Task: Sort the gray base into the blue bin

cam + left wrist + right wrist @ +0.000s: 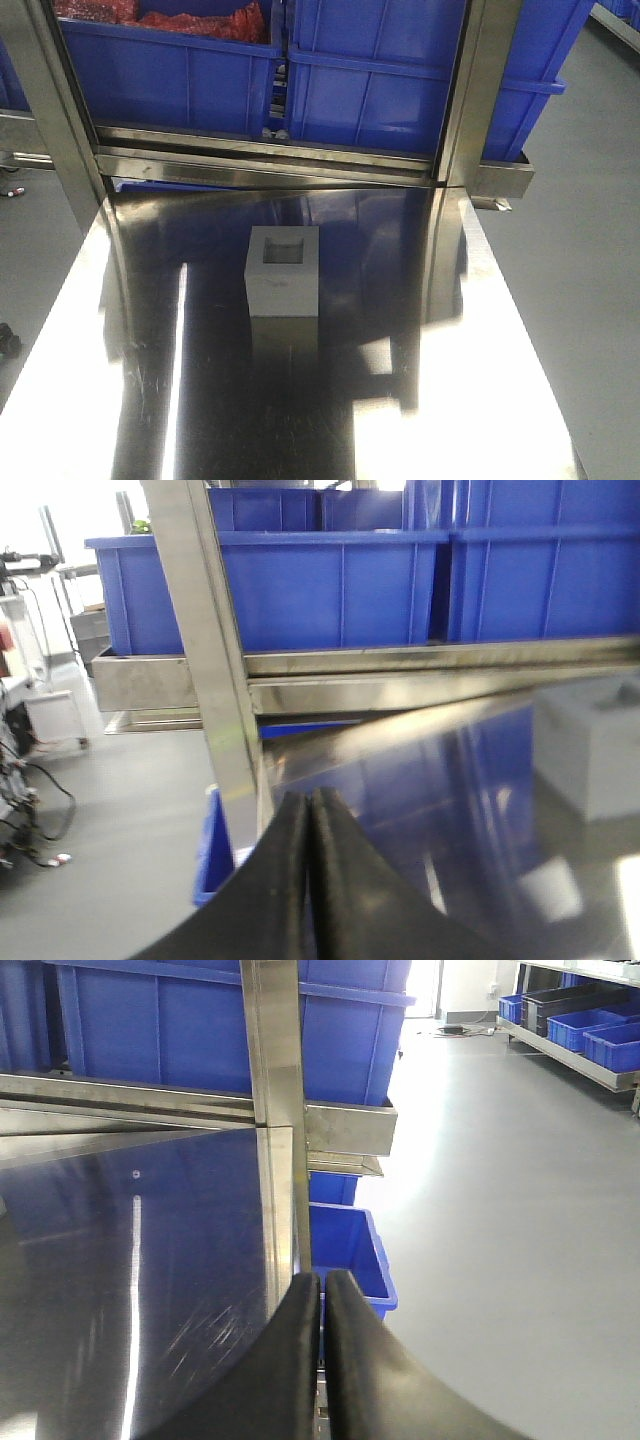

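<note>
The gray base (283,272) stands on the steel table (480,400), near its middle, with the square recess facing up. It also shows blurred at the right edge of the left wrist view (590,745). Large blue bins (370,90) stand side by side on a rack behind the table; the left one (170,70) holds red material. My left gripper (308,798) is shut and empty, at the table's left side, well away from the base. My right gripper (322,1278) is shut and empty over the table's right edge. Neither gripper shows in the front view.
A steel rail (270,165) and upright posts (462,100) stand between the table and the bins. Smaller blue bins sit on the floor beside the table on the right (345,1250) and on the left (212,850). Grey floor lies on both sides.
</note>
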